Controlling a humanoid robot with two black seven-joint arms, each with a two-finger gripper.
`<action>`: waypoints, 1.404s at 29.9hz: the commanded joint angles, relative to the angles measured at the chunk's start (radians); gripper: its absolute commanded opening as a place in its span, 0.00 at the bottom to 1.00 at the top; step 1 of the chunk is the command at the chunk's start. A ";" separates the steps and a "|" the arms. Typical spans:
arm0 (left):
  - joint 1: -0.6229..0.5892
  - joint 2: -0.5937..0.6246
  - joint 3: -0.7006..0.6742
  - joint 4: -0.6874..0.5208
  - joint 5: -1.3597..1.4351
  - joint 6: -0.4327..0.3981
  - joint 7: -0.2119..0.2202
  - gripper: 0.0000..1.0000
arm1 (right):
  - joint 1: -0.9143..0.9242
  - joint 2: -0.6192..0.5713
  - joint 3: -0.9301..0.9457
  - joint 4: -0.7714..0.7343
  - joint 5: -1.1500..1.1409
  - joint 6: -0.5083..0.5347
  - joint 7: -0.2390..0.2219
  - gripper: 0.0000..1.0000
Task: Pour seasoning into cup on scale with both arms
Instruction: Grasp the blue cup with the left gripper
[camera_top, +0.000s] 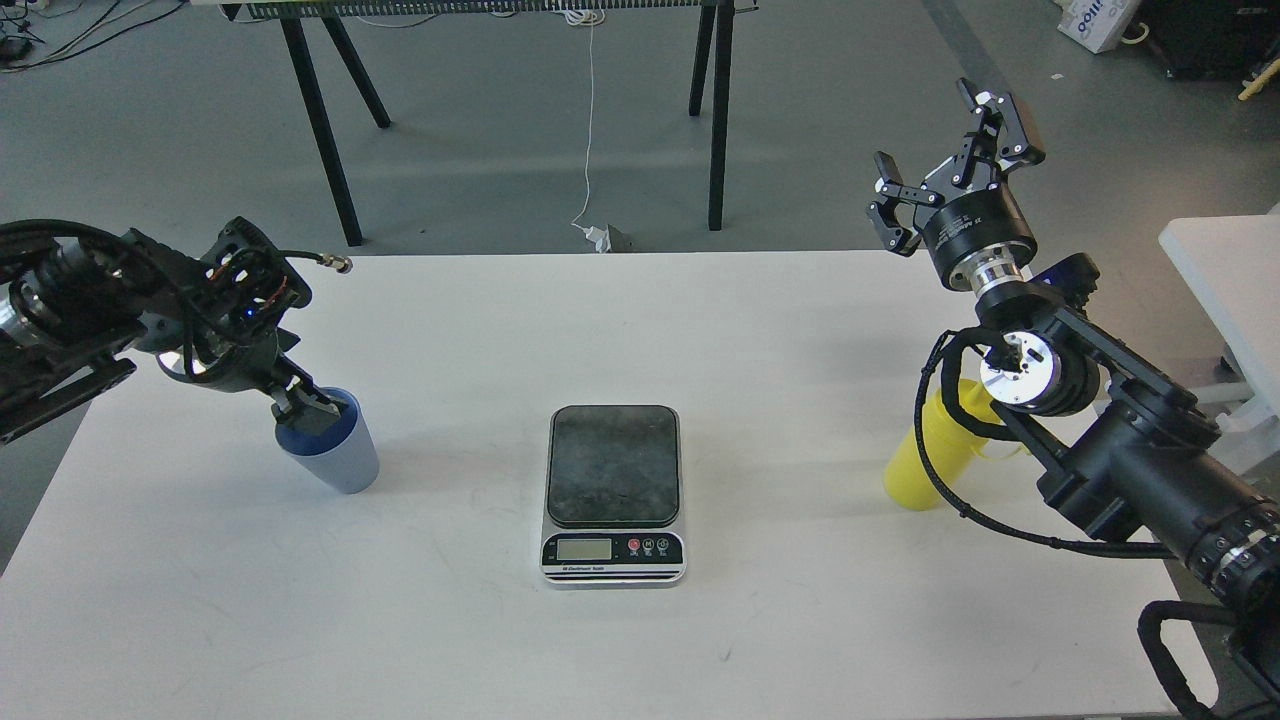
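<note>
While one cup (335, 450) sits gripped at its rim by the left gripper (305, 405), one scale (613, 495), its label unreadable, and one seasoning (925, 460) lie clear of the right gripper's (945, 165) wide-spread fingers

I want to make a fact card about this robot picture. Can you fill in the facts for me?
table: white
scale: middle of the table, platform bare
cup: light blue, upright, on the robot's left side
left gripper: fingers at the cup's rim, one seems inside
seasoning bottle: yellow, on the robot's right side, partly hidden by the arm
right gripper: open, raised, holding nothing
cup on the scale: not yet
</note>
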 joint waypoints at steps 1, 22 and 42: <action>0.008 -0.003 0.000 0.007 0.000 0.000 0.000 0.92 | -0.002 0.000 0.000 0.000 0.000 0.000 0.000 0.99; 0.022 -0.004 0.053 0.020 0.000 0.000 0.000 0.68 | -0.018 0.000 0.000 0.005 0.000 0.001 0.000 0.99; 0.025 -0.024 0.053 0.019 0.000 0.000 0.000 0.43 | -0.033 -0.002 0.000 0.002 0.000 0.001 0.000 0.99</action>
